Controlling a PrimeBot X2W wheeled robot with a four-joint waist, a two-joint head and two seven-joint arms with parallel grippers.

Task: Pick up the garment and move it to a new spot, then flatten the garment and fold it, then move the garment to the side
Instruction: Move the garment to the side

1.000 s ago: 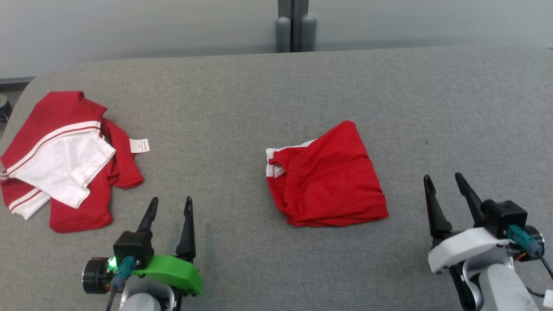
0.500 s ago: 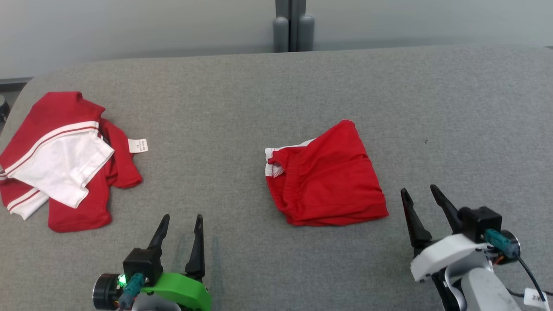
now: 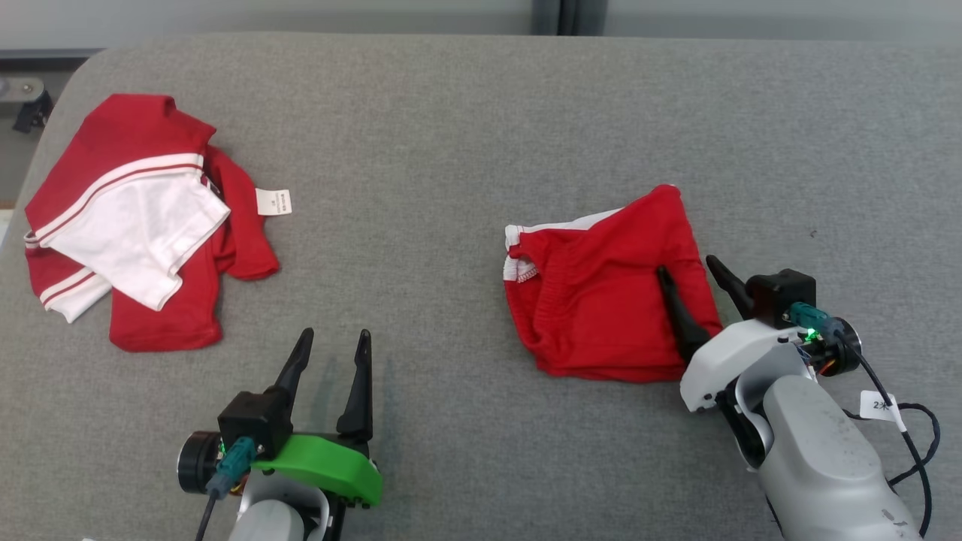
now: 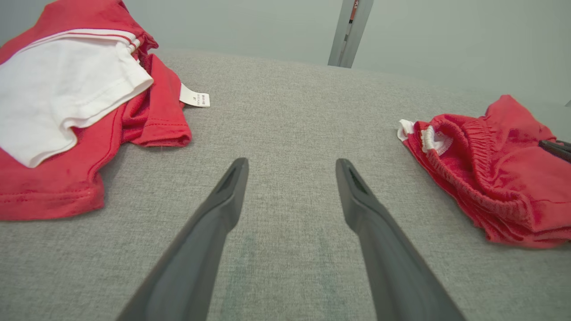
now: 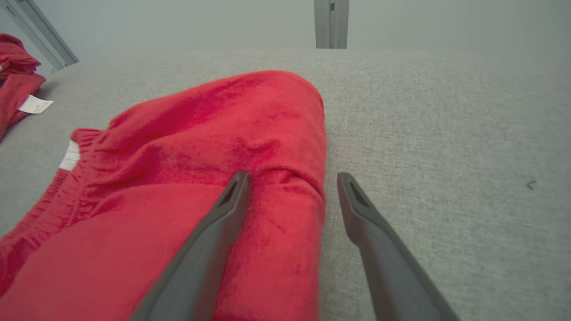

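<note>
The garment, a pair of red shorts [image 3: 594, 293] with a white-trimmed waistband, lies bunched on the grey padded table [image 3: 466, 135], right of centre. My right gripper [image 3: 689, 268] is open over the shorts' right edge. In the right wrist view its left finger hangs above the red cloth [image 5: 200, 178] and its right finger above bare table, with the right gripper [image 5: 293, 178] holding nothing. My left gripper [image 3: 335, 336] stands open over bare table at the lower left. The left wrist view shows the left gripper [image 4: 292, 164] empty, with the shorts [image 4: 490, 165] off to its right.
A crumpled red and white shirt [image 3: 143, 225] with a white label lies at the table's left end, also in the left wrist view as the shirt [image 4: 67, 111]. A grey post [image 3: 567, 15] stands behind the far edge.
The head camera has tilted down, shifting the whole picture. My right gripper has moved from the right of the shorts onto their right edge. The left gripper has barely moved.
</note>
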